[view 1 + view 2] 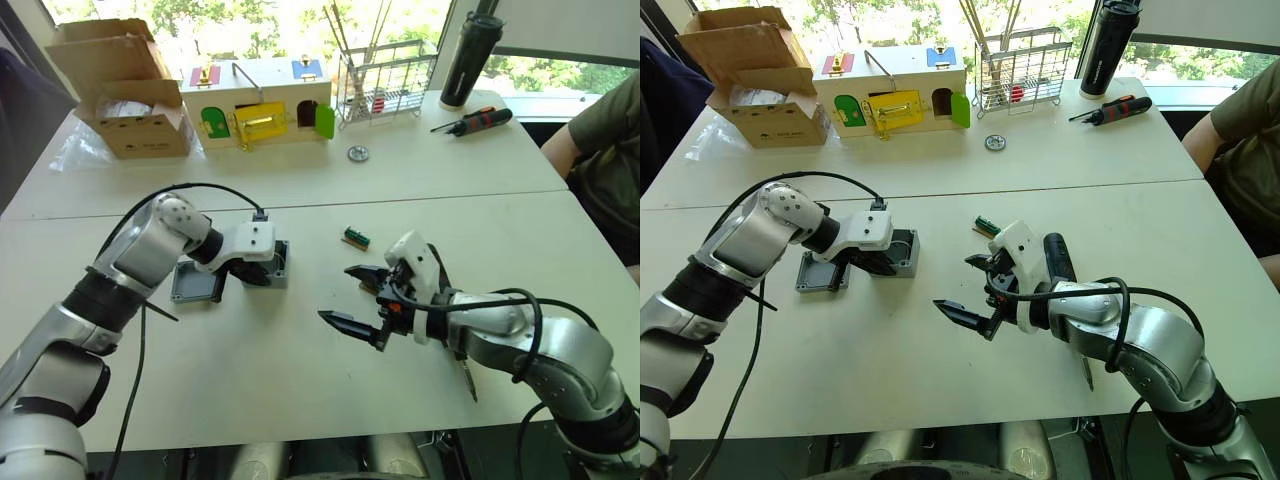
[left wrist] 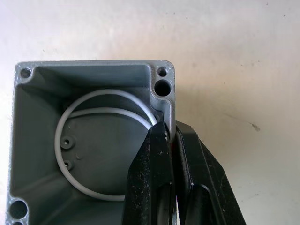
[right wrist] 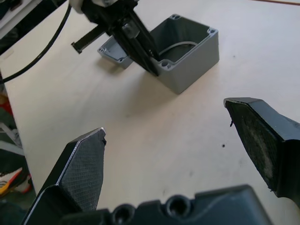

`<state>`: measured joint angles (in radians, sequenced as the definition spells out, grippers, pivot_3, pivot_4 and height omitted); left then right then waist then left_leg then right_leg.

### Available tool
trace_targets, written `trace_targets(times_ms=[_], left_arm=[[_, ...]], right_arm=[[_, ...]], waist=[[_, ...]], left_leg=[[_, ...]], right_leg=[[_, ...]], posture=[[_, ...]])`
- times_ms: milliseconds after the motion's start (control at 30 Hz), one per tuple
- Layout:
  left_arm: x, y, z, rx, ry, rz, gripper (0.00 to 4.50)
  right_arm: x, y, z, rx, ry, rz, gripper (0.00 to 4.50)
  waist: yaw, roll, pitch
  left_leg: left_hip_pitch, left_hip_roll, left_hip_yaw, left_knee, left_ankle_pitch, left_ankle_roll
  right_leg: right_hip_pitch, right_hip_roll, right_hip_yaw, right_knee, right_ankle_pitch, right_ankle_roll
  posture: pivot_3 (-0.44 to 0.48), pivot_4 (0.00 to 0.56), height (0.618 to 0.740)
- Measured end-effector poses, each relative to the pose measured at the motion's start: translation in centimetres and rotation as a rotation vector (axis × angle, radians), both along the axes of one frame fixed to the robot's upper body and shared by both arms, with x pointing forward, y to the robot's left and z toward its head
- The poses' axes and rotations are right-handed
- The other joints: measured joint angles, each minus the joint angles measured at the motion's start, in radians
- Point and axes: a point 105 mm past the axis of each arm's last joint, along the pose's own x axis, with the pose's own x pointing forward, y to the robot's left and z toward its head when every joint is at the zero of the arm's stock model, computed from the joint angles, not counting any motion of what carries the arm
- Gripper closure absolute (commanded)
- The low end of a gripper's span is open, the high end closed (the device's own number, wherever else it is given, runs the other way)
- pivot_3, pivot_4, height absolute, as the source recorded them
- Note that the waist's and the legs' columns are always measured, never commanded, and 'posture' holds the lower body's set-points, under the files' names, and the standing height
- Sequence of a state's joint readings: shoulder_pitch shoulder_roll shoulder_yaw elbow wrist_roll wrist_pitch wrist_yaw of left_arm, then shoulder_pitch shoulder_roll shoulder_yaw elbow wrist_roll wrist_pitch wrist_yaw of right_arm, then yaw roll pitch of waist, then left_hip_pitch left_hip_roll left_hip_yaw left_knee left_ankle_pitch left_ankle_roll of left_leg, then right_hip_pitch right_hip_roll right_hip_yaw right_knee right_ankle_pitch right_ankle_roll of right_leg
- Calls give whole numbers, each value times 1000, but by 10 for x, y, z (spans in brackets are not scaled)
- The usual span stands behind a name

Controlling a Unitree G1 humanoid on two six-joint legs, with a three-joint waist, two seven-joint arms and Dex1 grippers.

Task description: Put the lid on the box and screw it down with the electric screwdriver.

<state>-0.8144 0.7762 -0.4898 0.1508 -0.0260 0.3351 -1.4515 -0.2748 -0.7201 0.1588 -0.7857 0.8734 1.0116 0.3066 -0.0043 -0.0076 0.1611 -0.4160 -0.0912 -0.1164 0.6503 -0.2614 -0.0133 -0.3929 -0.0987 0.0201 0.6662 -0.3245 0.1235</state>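
Right now the left tool (image 2: 173,154) is pinching one wall of the open grey box (image 1: 277,262) on the counter (image 1: 300,370), the lid (image 1: 196,282) is lying just beside it, the right tool (image 1: 362,296) is waiting wide open nearby, so the box should be held steady while the lid goes on square.

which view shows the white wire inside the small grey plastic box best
The left wrist view: it looks straight down into the small grey plastic box, showing the looped white wire, with the left gripper shut on the box's wall. The right wrist view shows a short arc of wire. In the eye views the left gripper hides the inside.
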Motion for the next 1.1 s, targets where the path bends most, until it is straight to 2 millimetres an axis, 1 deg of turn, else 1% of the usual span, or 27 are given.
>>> trace_targets(times_ms=[33,133,200,233,300,467,600,633,700,833,900,967,1033,1100], left_arm=[[-1,-4,2,-9,1,-36,4442],[-7,-13,15,-21,-4,-209,4442],[-7,-17,24,9,-30,-311,4442],[-7,-20,25,17,-38,-345,4442],[-8,-23,20,37,-31,-404,4442],[-10,-28,-3,96,-10,-533,4442],[-6,-28,-4,117,-31,-570,4442],[-5,-29,-4,115,-34,-573,4188],[-4,-31,-5,110,-37,-584,3531],[-3,-31,-5,112,-42,-589,1684],[-2,-27,-3,120,-41,-574,1684],[0,-13,5,141,-41,-516,1684],[7,4,29,127,-67,-396,1684],[13,17,58,66,-96,-260,1684]], right_arm=[[-2,-2,-1,-9,6,6,0],[-15,-11,-5,-38,39,36,0],[-21,-15,-7,-60,54,54,0],[-23,-16,-7,-65,57,58,0],[-24,-17,-7,-65,55,59,0],[-21,-16,-7,-46,42,17,0],[-19,-15,-8,-38,38,-15,0],[-18,-14,-8,-32,37,-21,0],[-17,-13,-8,-26,36,-31,0],[-16,-12,-7,-33,33,-35,0],[-16,-12,-6,-38,33,-30,0],[-17,-12,-5,-40,31,-16,0],[-17,-13,-2,-42,31,-1,0],[-18,-12,2,-35,29,27,0]], waist=[[-1,0,0],[-6,-1,0],[-9,-1,0],[-9,0,0],[-12,0,0],[-11,-1,0],[-8,-1,0],[-9,-1,0],[-10,-1,0],[-13,-1,0],[-15,-1,0],[-19,-1,0],[-22,-1,0],[-24,-1,0]], left_leg=[[-1,0,0,0,0,0],[-2,0,0,1,0,0],[-2,0,0,1,0,0],[-2,0,0,1,0,0],[-2,0,0,1,0,0],[-2,0,0,1,0,0],[-2,0,0,2,0,0],[-2,0,0,2,0,0],[-2,0,0,2,0,0],[-2,0,0,2,0,0],[-2,0,0,2,0,0],[-2,0,0,1,0,0],[-2,1,0,1,0,0],[-2,1,-1,1,0,0]], right_leg=[[0,0,0,0,0,0],[-1,0,-1,-1,0,0],[-1,0,-1,0,0,0],[-1,0,-1,0,0,0],[-1,0,0,0,0,0],[-1,0,-1,0,0,0],[-1,0,-1,0,0,0],[-1,0,-1,0,0,1],[-1,0,-1,0,0,1],[-1,1,-1,1,0,1],[-1,1,-1,1,0,1],[-2,1,-1,1,0,1],[-3,2,-1,1,0,1],[-2,2,-1,2,0,1]], posture=[[0,150,740],[0,150,740],[0,150,740],[0,150,740],[0,150,740],[0,150,740],[0,150,740],[0,150,740],[0,150,740],[0,150,740],[0,150,740],[0,150,740],[0,150,740],[0,150,740]])
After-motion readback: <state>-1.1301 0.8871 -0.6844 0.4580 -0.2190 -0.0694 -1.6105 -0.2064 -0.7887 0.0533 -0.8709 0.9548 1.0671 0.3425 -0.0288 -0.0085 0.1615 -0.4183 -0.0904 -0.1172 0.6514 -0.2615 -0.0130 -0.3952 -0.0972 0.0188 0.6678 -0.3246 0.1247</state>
